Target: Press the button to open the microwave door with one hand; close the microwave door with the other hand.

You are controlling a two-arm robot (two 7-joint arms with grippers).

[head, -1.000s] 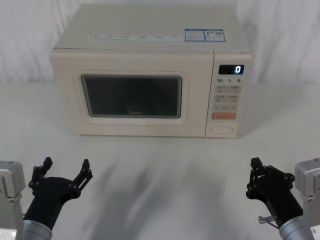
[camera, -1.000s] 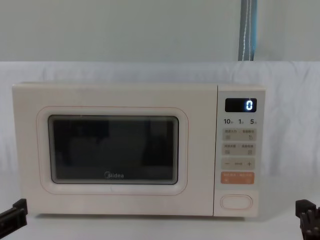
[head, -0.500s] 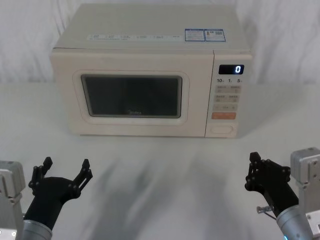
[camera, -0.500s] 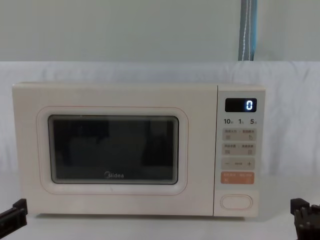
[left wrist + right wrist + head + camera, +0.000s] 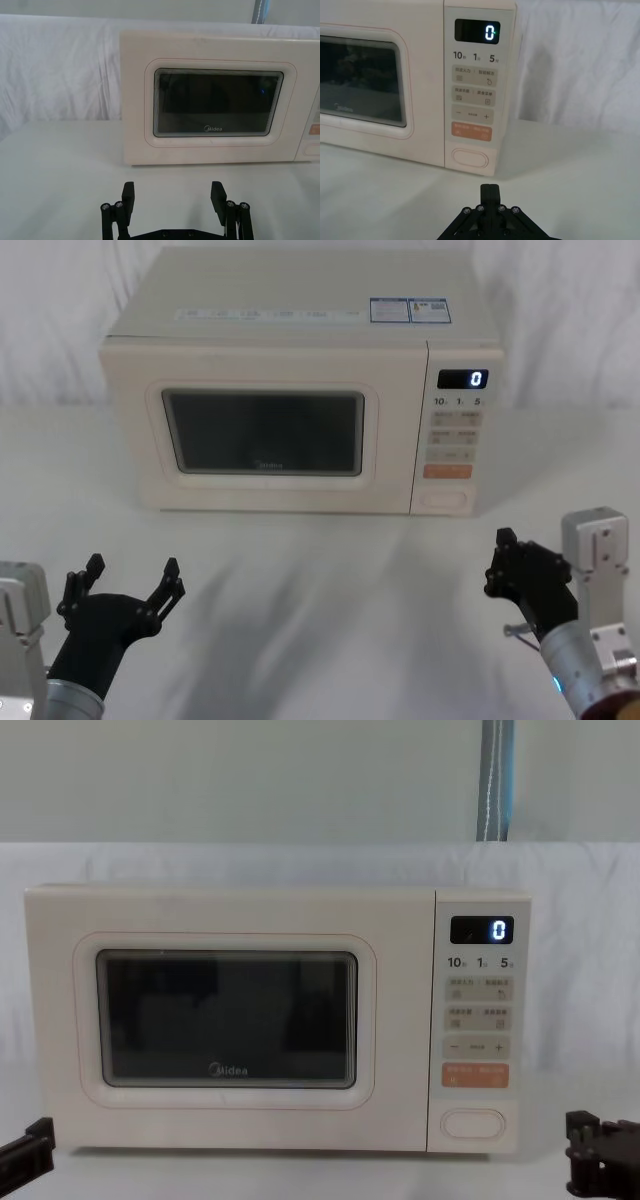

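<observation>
The cream microwave (image 5: 300,380) stands at the back of the table, its display showing a blue 0. The microwave door (image 5: 262,430) with its dark window is closed flat against the body. The button (image 5: 443,500), a wide cream oval, sits at the bottom of the key panel, under the orange key; it also shows in the right wrist view (image 5: 469,157). My right gripper (image 5: 498,562) is shut and empty, low over the table, in front of the button and slightly to its right, well short of it. My left gripper (image 5: 133,568) is open near the front left, facing the door (image 5: 218,104).
A white cloth (image 5: 320,580) covers the table and also hangs behind the microwave. Bare cloth lies between both grippers and the microwave front. A grey-blue vertical strip (image 5: 497,780) hangs on the back wall.
My right gripper has crept forward and slightly left toward the key panel, with its wrist rising. The left gripper and the door have not moved.
</observation>
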